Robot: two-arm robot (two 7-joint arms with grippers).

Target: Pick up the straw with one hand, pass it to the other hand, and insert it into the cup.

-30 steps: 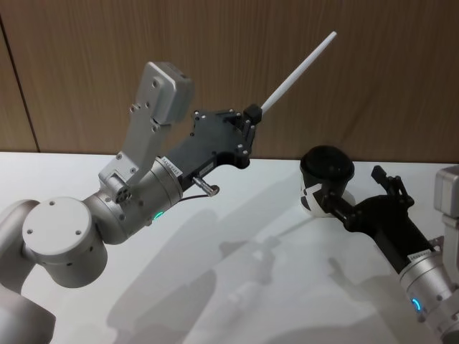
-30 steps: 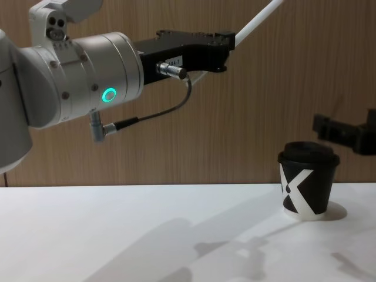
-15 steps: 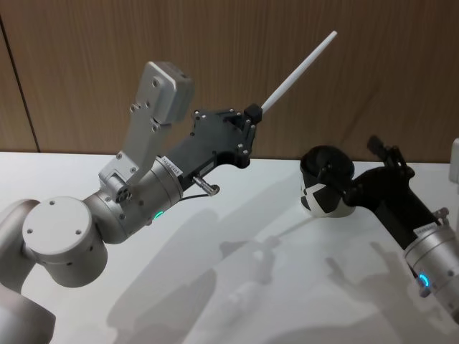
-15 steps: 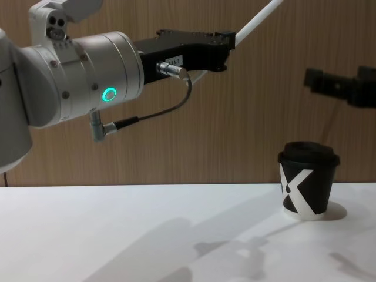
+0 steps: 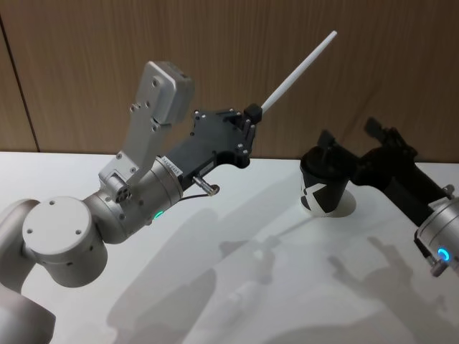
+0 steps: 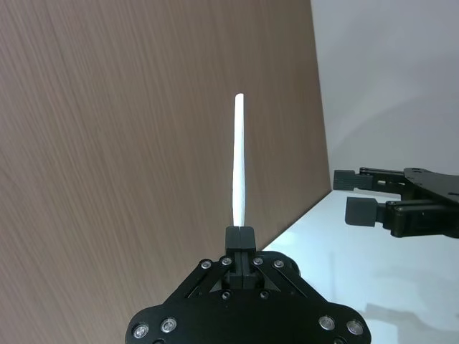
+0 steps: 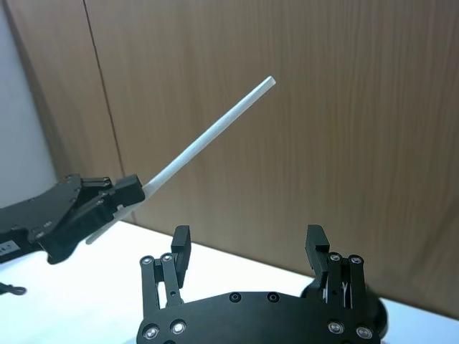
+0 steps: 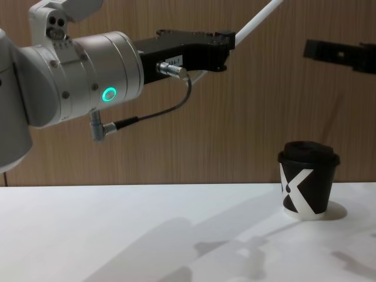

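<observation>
**A:** Where is the straw (image 5: 297, 70) sitting?

**B:** It is hanging high up and to the left of the cup (image 5: 324, 188). The left gripper (image 5: 251, 113) is pinching it near its lower end between closed fingers, and its free end is pointing up and away.

**A:** And the receiving side?

**B:** The right gripper (image 5: 350, 135) is hovering above the cup, fingers spread wide and holding nothing. The cup is standing upright on the table (image 5: 237, 215), lid on.

**A:** How should I be running the handover?

**B:** You should be bringing those wide fingers astride the bare shaft, just above the left gripper's pinch and square to the straw. Be closing them fully before you are releasing the left side, otherwise the straw is likely slipping.
</observation>
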